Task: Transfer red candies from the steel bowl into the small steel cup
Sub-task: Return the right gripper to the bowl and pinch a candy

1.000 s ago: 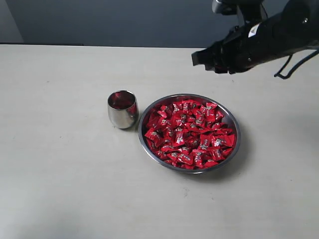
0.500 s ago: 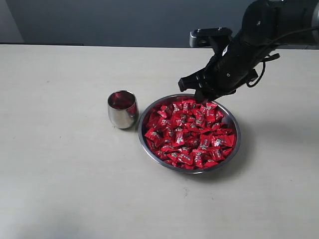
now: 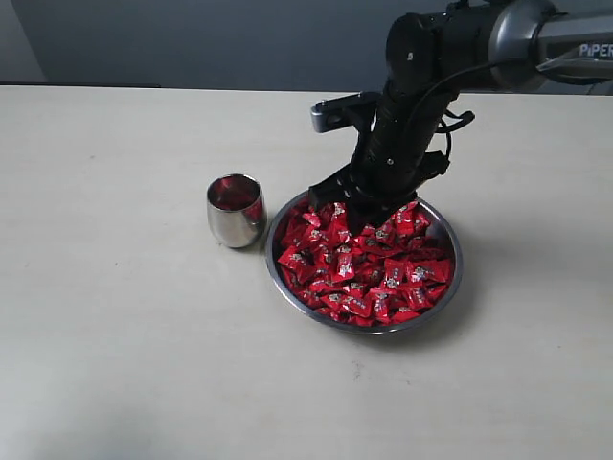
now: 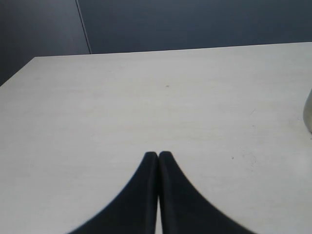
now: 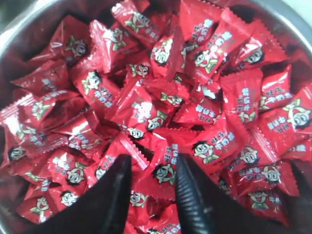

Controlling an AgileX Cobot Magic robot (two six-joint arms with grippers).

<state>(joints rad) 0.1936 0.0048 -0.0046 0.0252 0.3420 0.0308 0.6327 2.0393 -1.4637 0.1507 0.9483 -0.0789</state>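
Observation:
The steel bowl [image 3: 458, 264] sits right of the table's middle, heaped with red candies [image 3: 374, 264]. Just to its left stands the small steel cup [image 3: 236, 210], upright, its inside reflecting red. My right gripper [image 3: 356, 213] reaches down into the far left part of the bowl. In the right wrist view that gripper [image 5: 153, 158] is open, its fingertips down among the red candies [image 5: 146, 112], with one candy [image 5: 165, 173] lying between them. My left gripper [image 4: 158, 154] is shut on nothing over bare table and is absent from the exterior view.
The pale table [image 3: 115, 335] stretches wide to the left and in front of the bowl. A dark wall [image 3: 192, 38] runs behind its far edge. The cup's side [image 4: 308, 114] just shows at the edge of the left wrist view.
The right arm has swung down and to the left, from above the table behind the bowl to the candies at the bowl's far left. Its jaws kept the same spread.

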